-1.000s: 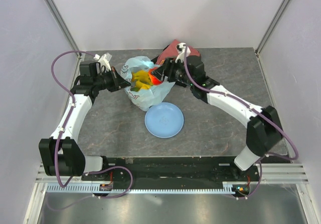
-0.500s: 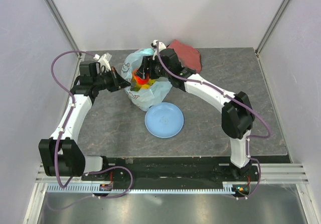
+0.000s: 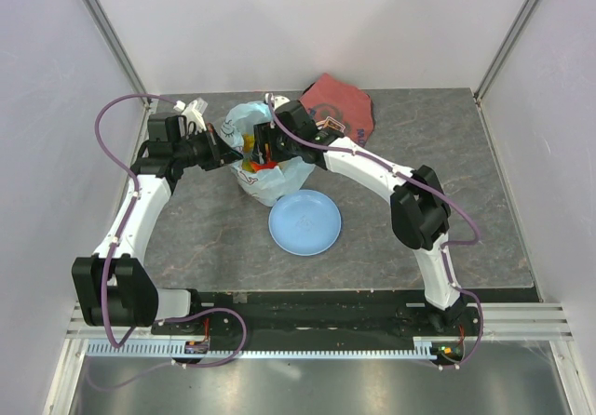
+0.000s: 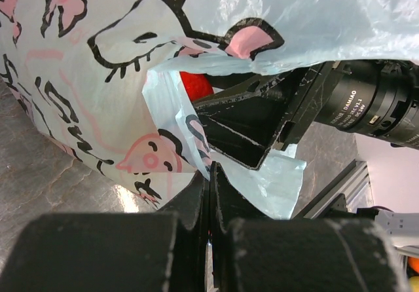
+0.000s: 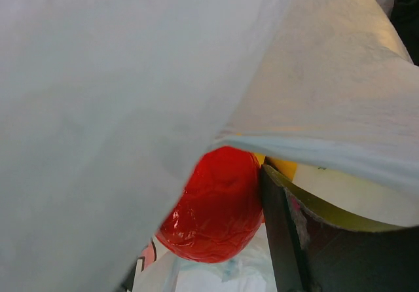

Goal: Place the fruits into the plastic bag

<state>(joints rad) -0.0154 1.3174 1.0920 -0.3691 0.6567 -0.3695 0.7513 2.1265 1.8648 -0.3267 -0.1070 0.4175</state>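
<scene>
The light-blue plastic bag (image 3: 272,182) with its cartoon print (image 4: 98,76) stands at the back of the table. My left gripper (image 3: 230,152) (image 4: 211,174) is shut on the bag's left rim and holds the mouth apart. My right gripper (image 3: 263,149) reaches down into the mouth, shut on the red round fruit (image 5: 213,207) (image 4: 195,86). The fruit presses against one dark finger (image 5: 281,233); bag film hides the other. Yellow fruit (image 3: 248,166) shows inside the bag beside the red one (image 3: 266,163). The other fruits are hidden.
A round light-blue plate (image 3: 304,221) lies just in front of the bag. A folded dark-red cloth (image 3: 340,108) sits at the back, right of the bag. White walls and metal posts close in the table on three sides.
My right arm has moved down and slightly left, carrying the red fruit deeper into the bag. The left arm and bag rim have stayed put.
</scene>
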